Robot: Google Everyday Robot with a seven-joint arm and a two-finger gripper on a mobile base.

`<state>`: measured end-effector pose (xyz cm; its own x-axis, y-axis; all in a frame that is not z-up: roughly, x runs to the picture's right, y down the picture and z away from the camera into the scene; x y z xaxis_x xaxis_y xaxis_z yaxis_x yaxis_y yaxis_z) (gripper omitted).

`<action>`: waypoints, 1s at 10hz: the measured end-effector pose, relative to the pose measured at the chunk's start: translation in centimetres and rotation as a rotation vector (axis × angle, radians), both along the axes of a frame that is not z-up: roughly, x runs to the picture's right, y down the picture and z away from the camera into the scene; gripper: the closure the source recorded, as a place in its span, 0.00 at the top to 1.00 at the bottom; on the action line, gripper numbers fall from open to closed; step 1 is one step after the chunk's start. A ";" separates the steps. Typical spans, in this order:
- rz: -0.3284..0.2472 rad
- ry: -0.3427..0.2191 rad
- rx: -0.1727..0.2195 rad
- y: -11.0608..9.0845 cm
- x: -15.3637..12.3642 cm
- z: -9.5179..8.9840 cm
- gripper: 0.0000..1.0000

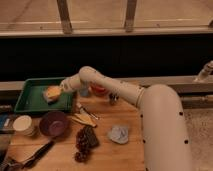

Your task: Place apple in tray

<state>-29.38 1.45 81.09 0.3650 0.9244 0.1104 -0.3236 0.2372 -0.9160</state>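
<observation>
Apple (52, 93) sits over the tray (30, 102), right half, at my gripper (61, 89), grip state I cannot tell; releasing too high could let it roll toward the rim.

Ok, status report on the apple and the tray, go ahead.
Pincer over the green tray's right side. Apple at its tip, inside tray bounds; grip unclear. Purple bowl and grapes well clear.
</observation>
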 end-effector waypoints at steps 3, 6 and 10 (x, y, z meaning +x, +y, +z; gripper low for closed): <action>0.000 0.000 0.000 0.0 0.0 0.0 0.80; 0.001 0.001 0.000 0.0 0.0 0.0 0.80; 0.001 0.001 0.000 0.0 0.1 0.0 0.80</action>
<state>-29.31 1.43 81.12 0.3644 0.9247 0.1101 -0.3245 0.2369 -0.9157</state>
